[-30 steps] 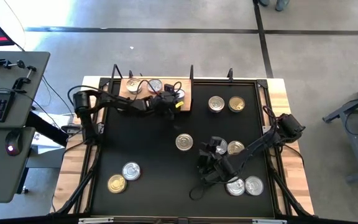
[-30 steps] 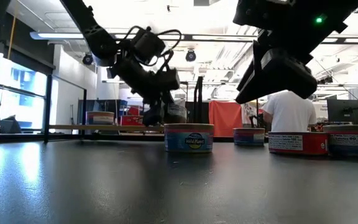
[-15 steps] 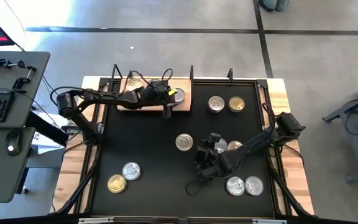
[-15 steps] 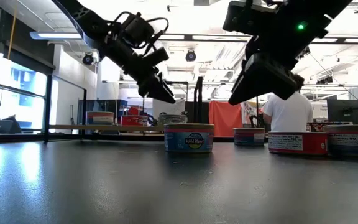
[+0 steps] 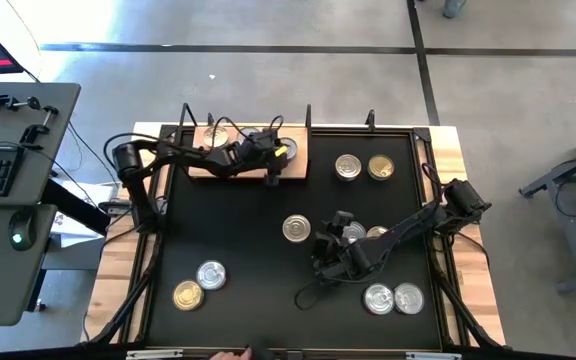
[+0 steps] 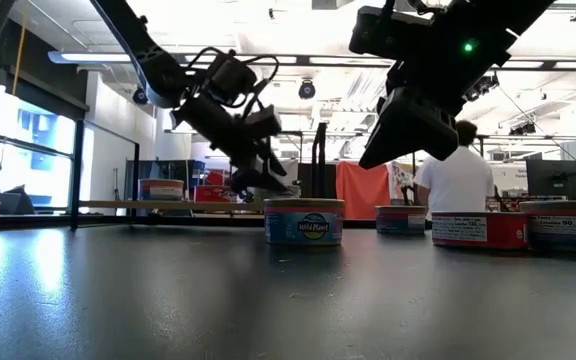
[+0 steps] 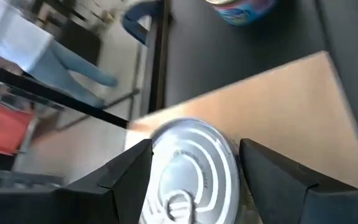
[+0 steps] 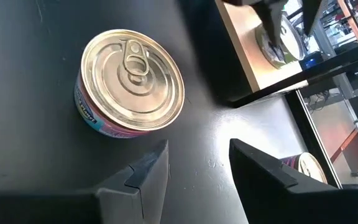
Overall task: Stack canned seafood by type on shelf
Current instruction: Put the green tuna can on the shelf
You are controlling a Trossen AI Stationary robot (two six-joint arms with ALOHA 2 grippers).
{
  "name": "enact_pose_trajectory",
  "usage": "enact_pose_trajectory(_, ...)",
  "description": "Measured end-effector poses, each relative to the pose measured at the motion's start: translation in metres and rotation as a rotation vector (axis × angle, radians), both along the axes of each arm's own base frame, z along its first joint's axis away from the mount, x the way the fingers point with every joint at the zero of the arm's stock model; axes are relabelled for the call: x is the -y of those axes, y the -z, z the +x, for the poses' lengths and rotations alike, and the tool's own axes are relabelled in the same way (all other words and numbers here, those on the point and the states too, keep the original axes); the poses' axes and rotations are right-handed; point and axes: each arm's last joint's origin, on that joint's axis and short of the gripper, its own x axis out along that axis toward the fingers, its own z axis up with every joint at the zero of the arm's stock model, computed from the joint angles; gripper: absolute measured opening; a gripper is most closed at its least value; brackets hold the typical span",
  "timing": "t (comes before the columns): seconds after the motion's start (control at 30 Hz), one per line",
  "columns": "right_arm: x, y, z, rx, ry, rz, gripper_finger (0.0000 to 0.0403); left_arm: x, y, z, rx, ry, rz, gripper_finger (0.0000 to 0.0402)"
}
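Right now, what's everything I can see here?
table: one, black, centre.
shelf: one, light-brown wood, table's far edge.
shelf tins: at least three, silver-topped, on the shelf.
silver tins: at least five, scattered on the table.
gold tins: at least two, on the table.
desk: one, grey, holding a keyboard, left of the table.
person: one, white shirt, in the room behind.
left gripper: dark, open around a shelf tin.
right gripper: dark, open, empty, above mid-table.

Twelve tins (image 5: 297, 229), one shelf (image 5: 294, 166), two hands (image 5: 333, 268).
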Motion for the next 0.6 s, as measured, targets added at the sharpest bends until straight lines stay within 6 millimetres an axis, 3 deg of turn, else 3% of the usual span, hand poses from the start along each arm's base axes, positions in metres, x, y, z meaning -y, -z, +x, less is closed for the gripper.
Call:
enact_pose_trajectory(0.27, 0.003, -0.001, 0.004, 0.006, -0.003, -0.001, 0.0161, -0.018, -0.009, -0.002, 0.117, -0.045, 0.057, 0.0232)
enact_pose_trajectory(0.43, 0.003, 0.0, 0.004, 0.004, -0.005, 0.006, 0.0161, -0.004, -0.027, -0.004, 0.155, -0.064, -0.029, 0.0232)
enact_pose_trajectory(0.6, 0.007, -0.001, 0.006, 0.007, 0.007, 0.008, 0.0161, -0.003, -0.025, -0.013, 0.102, -0.064, -0.144, 0.0229)
